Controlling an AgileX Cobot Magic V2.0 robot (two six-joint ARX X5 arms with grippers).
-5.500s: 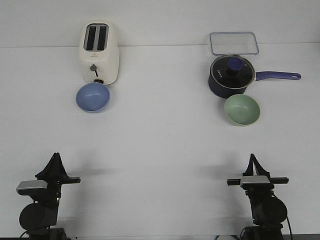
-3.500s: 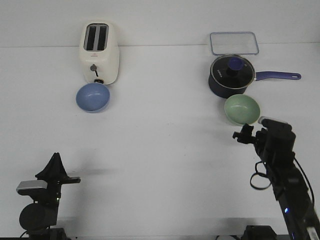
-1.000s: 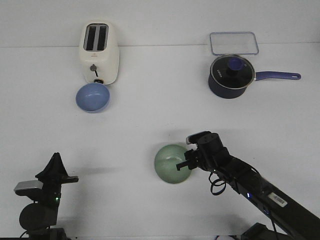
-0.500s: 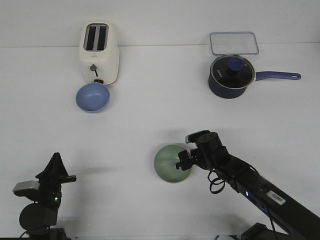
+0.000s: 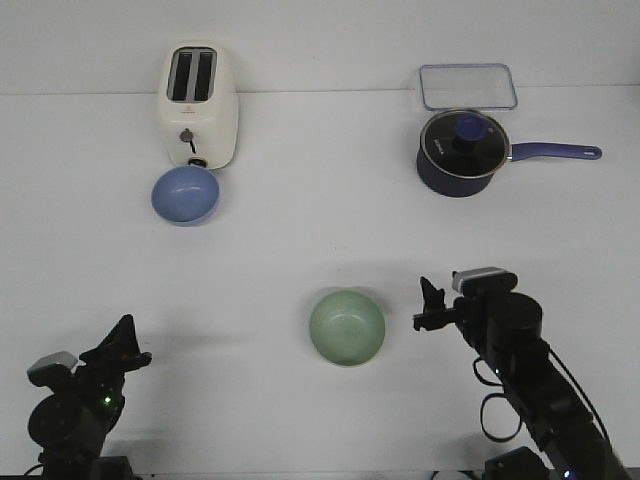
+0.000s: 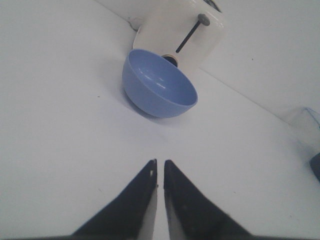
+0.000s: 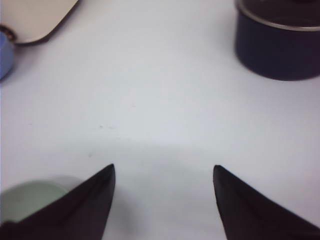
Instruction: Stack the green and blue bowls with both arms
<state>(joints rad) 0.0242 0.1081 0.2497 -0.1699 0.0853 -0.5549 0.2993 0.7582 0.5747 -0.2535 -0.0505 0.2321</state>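
Note:
The mint green bowl (image 5: 347, 327) stands upright on the white table at the near middle; a sliver of it shows in the right wrist view (image 7: 30, 197). My right gripper (image 5: 427, 305) is open and empty just right of it, clear of the rim; in the right wrist view (image 7: 164, 170) the jaws stand wide apart. The periwinkle blue bowl (image 5: 185, 194) sits at the far left in front of the toaster, and it also shows in the left wrist view (image 6: 159, 85). My left gripper (image 5: 125, 340) is shut and empty at the near left, pointing toward the blue bowl; in the left wrist view (image 6: 160, 163) only a hair gap shows.
A cream toaster (image 5: 199, 105) stands behind the blue bowl. A dark navy saucepan with glass lid (image 5: 461, 152) and long handle sits at the far right, with a clear lidded container (image 5: 467, 86) behind it.
My right gripper let go of the green bowl and drew back to the right and nearer, opening. The bowl stays at the near middle. My left gripper tipped to the right and lower.

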